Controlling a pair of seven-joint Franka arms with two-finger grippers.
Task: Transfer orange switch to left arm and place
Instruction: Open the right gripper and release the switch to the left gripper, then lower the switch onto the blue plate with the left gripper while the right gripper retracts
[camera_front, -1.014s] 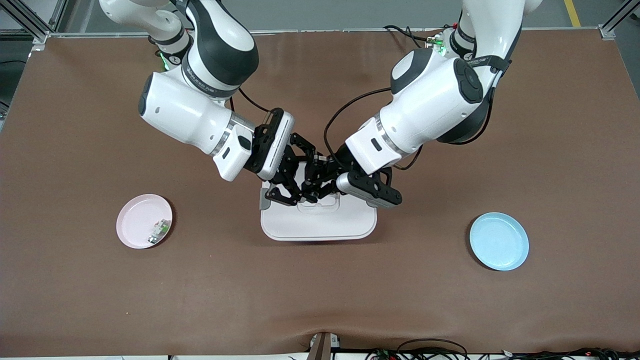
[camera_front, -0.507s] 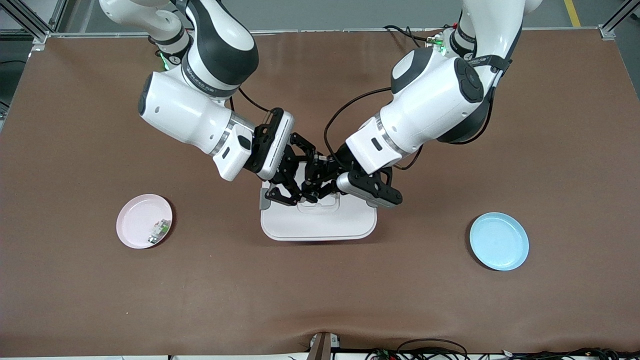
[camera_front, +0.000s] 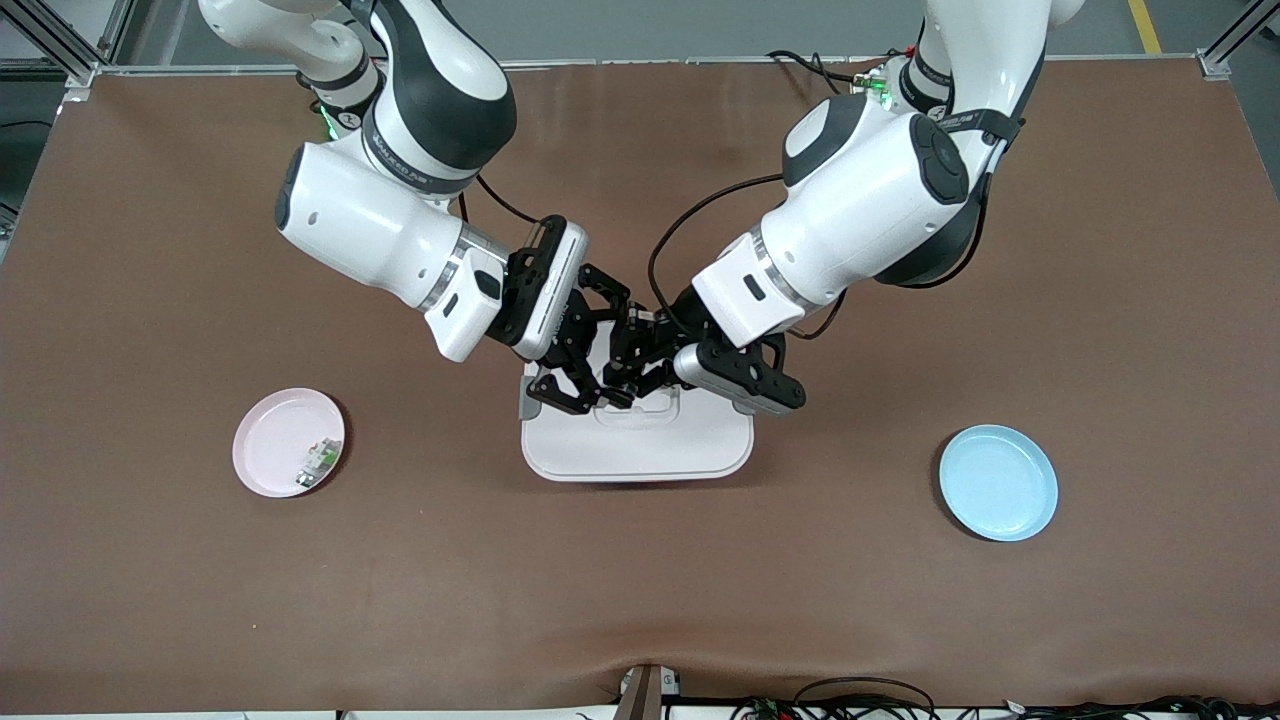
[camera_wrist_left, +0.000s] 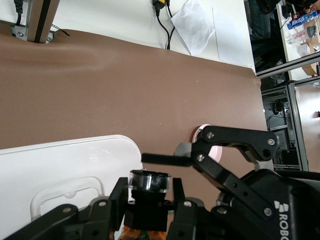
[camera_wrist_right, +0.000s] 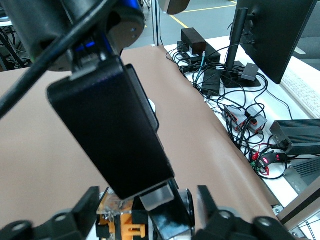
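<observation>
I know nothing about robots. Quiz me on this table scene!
1. True or false: the white-and-green part lies on the blue plate.
2. The left gripper and right gripper meet over: A) the pink plate, B) the box, C) bare table.
3. Fill in: the left gripper is shut on the ____.
Key: 1 false, the white-and-green part lies on the pink plate; 2 B; 3 orange switch.
</observation>
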